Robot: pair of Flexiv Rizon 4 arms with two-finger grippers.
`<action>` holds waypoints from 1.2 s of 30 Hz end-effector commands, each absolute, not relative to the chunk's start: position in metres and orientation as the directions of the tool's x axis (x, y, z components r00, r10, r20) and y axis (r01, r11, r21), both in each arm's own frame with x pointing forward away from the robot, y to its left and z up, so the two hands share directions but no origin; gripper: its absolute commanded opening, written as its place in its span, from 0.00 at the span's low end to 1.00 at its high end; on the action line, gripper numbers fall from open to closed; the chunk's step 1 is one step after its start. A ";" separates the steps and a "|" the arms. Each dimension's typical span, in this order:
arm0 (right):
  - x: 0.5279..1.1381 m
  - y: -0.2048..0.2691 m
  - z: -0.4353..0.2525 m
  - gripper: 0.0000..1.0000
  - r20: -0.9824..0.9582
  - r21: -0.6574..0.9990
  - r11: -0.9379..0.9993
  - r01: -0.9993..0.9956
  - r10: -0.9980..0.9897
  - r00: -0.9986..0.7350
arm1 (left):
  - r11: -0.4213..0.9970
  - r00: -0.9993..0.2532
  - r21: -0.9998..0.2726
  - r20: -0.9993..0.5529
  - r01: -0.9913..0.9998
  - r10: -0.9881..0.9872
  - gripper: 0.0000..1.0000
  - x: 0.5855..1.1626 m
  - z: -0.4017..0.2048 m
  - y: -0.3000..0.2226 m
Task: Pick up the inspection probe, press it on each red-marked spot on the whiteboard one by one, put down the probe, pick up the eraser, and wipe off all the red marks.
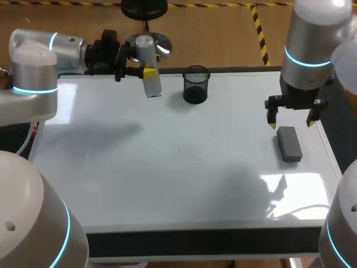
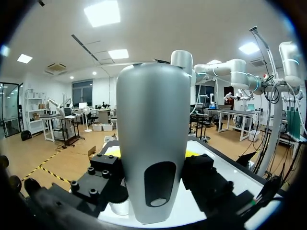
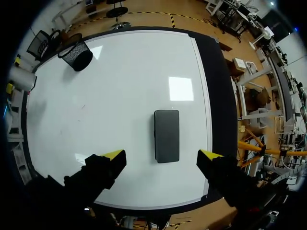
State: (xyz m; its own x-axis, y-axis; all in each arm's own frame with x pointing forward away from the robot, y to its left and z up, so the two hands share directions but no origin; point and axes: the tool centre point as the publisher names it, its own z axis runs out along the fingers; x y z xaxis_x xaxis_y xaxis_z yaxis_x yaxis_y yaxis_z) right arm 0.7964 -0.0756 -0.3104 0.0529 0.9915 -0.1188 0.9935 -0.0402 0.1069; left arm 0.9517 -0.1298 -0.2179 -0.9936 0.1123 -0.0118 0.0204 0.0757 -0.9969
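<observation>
Now: probe (image 1: 146,51) held at the far edge, eraser (image 1: 289,143) by the right edge

Left end effector (image 1: 146,72) grasps the probe over the whiteboard's (image 1: 167,167) far edge, near the mesh cup (image 1: 196,85). Right end effector (image 1: 292,121) hangs released just above the eraser, well apart, with wide whiteboard between.

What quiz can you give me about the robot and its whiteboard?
1. True or false: the right gripper is shut on the eraser.
2. Which gripper holds the probe? A: left. B: right. C: neither.
3. Fill in the gap: the black mesh cup stands on the ____.

Key
1. False: it hangs open above the eraser, not touching it.
2. A: the left gripper is shut on it.
3. whiteboard
</observation>
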 end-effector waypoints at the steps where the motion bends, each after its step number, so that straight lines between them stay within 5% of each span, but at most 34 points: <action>1: 0.795 -0.077 -0.309 1.00 -0.117 0.108 -0.039 0.993 0.992 0.052 | 0.070 -0.990 -0.997 -0.017 0.027 0.140 0.00 0.963 -0.213 -0.146; 36: 0.795 -0.077 -0.309 1.00 -0.117 0.108 -0.039 0.993 0.992 0.052 | 0.051 -0.964 -0.997 -0.041 0.056 0.263 0.00 1.015 -0.189 -0.258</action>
State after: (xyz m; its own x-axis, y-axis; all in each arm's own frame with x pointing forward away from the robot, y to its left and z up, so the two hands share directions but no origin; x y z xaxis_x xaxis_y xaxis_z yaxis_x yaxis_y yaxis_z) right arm 0.7961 -0.0757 -0.3102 0.0529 0.9914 -0.1193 0.9934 -0.0401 0.1072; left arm 1.0069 -0.2523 -0.1876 -0.9716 0.2330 -0.0419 0.0560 0.0543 -0.9970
